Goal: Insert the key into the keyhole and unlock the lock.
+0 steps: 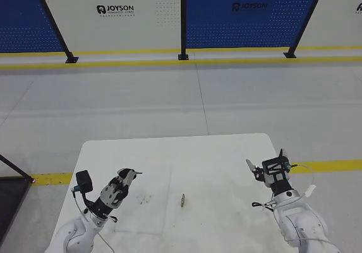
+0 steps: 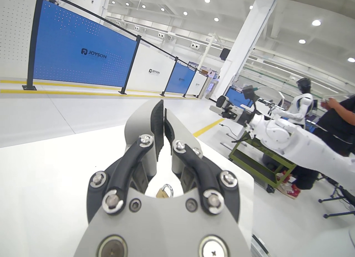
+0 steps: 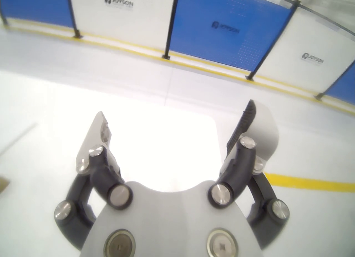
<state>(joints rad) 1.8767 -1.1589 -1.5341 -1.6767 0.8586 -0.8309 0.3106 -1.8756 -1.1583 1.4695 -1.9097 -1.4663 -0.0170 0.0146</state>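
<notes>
Though tiny from above, the lock seems brass close-up.

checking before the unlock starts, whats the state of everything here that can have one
left claw: shut, holding the key
right claw: open, holding nothing
padlock: lying on the table, ungripped, shackle looks closed, no key seen in it
key: held in the left claw, apart from the padlock
</notes>
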